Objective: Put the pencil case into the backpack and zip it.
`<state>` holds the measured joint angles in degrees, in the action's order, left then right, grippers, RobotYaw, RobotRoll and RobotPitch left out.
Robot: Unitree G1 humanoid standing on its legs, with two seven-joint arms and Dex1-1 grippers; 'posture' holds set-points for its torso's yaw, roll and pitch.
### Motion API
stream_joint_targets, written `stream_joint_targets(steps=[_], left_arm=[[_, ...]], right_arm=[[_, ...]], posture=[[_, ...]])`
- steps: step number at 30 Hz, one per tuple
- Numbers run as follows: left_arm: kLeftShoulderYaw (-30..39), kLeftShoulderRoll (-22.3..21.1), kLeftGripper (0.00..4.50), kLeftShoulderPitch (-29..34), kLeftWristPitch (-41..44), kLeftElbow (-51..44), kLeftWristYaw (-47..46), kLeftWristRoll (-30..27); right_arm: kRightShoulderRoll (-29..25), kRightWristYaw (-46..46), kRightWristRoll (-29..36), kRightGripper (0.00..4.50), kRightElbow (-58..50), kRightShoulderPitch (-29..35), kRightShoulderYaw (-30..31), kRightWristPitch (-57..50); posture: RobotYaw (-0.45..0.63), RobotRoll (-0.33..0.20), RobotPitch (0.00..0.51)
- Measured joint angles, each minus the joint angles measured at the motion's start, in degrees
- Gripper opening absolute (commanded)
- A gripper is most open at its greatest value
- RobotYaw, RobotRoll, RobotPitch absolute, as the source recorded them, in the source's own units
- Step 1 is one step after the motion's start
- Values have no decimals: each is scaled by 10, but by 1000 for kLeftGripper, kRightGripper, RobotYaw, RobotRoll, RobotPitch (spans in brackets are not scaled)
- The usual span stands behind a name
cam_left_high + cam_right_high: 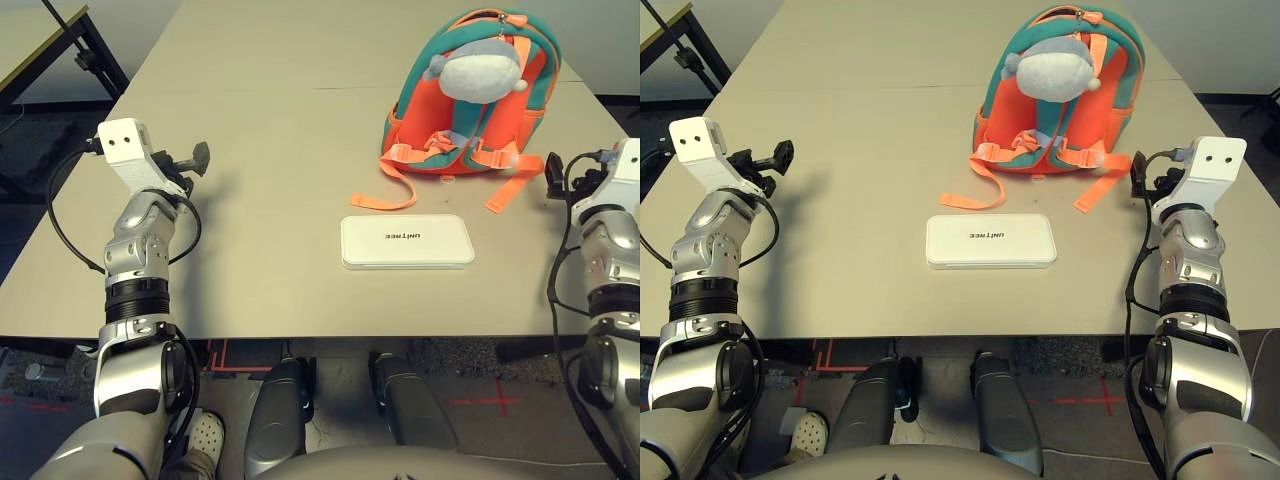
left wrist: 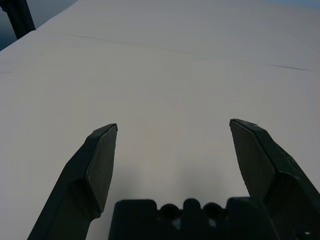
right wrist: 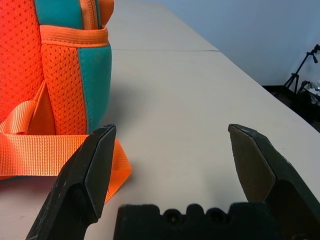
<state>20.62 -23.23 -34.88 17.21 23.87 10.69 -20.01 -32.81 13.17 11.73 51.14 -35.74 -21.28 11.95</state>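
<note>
The flat white pencil case (image 1: 407,241) lies on the table's near middle, lettering up. Behind it to the right stands the orange and teal backpack (image 1: 470,95) with its grey-and-white plush toy (image 1: 483,70) and orange straps (image 1: 385,200) trailing toward the case. My left gripper (image 1: 200,156) hovers open over bare table at the left, far from both. At the right edge my right gripper (image 1: 1137,176) is open beside the backpack's lower corner; the right wrist view shows the backpack's side (image 3: 75,65) and a strap (image 3: 50,155) close to one fingertip (image 3: 100,150), nothing held.
The beige table (image 1: 280,120) has a seam across its far part. A black stand (image 1: 85,50) and another table's edge sit beyond the far left corner. Red tape marks show on the floor below the near edge.
</note>
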Motion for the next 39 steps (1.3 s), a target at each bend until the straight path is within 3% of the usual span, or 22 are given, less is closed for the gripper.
stream_joint_targets(steps=[10, 17, 22, 28, 34, 39], left_arm=[[2, -1, 4500, -7, 18, 12, 18, -8], [-18, -3, 4500, -7, 244, -108, 101, -123], [-47, -29, 4500, 0, 421, -195, 153, -206], [-65, -39, 4500, 0, 563, -212, 202, -277], [-59, -29, 4500, -4, 634, -172, 220, -307], [-73, -24, 4500, -7, 644, -113, 243, -305]], right_arm=[[-1, -1, 0, 4465, 6, -2, 0, 7], [-19, 106, 29, 4465, -99, 41, 5, -43], [-44, 204, 56, 4465, -259, 129, 31, -132], [-68, 280, 63, 4465, -393, 184, 75, -205], [-73, 297, 56, 4465, -422, 194, 86, -221], [-73, 301, 50, 4465, -421, 194, 93, -221]], posture=[[-93, 0, 157], [-124, 0, 166], [-149, 0, 172], [-168, 0, 171], [-173, 0, 168], [-175, 0, 165]])
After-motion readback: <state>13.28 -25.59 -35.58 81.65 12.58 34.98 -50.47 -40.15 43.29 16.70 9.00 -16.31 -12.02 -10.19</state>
